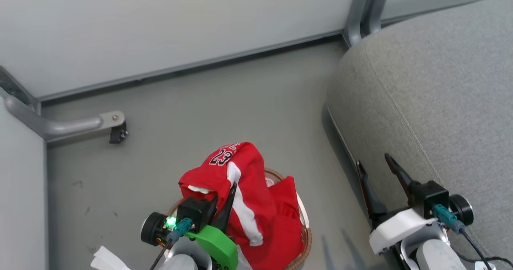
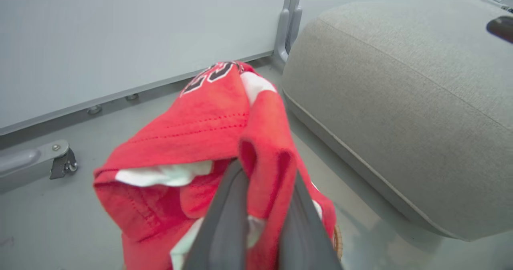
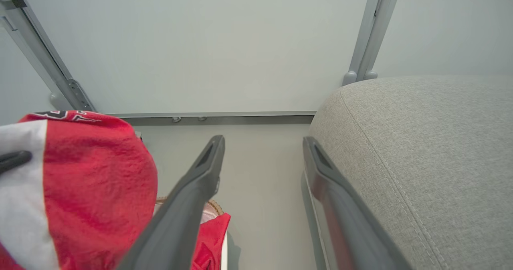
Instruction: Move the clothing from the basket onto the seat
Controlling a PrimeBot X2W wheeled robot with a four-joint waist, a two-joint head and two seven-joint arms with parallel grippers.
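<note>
Grey floor open btwn basket, seat

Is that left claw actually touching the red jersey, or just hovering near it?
Touching. The left wrist view shows the two dark fingers of the left gripper closed on a fold of the red jersey, with fabric pinched between them.

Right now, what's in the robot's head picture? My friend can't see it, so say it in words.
The left pincer is shut on a red jersey numbered 23, held up over the basket on the grey floor. The right pincer is open beside the big grey seat at the right.
</note>
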